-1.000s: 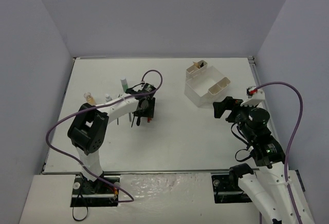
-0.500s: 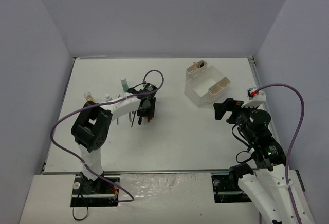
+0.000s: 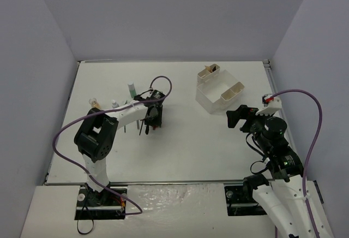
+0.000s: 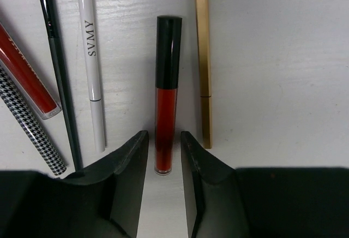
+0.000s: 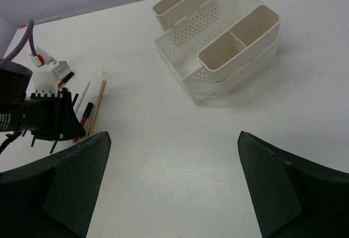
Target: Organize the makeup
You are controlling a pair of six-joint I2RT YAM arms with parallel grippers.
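The makeup lies at the left of the table. In the left wrist view a red lip gloss tube (image 4: 165, 93) with a black cap lies between a tan pencil (image 4: 203, 58) and a white pencil (image 4: 90, 58). A thin black brush (image 4: 57, 69), a second red tube (image 4: 27, 77) and a houndstooth pencil (image 4: 32, 123) lie further left. My left gripper (image 4: 164, 137) (image 3: 151, 119) is low over them, narrowly open, its jaws flanking the gloss tube's lower end with thin gaps on both sides. My right gripper (image 5: 174, 189) (image 3: 238, 115) is wide open and empty.
A white compartment box (image 3: 221, 93) (image 5: 218, 52) stands at the back right, with a tan item in its rear cup. A green-capped bottle (image 3: 131, 89), a small grey bottle (image 3: 114, 104) and an amber bottle (image 3: 94, 103) stand behind my left arm.
My left arm has shifted slightly, with the gripper staying low over the pencils. My right gripper has barely moved.
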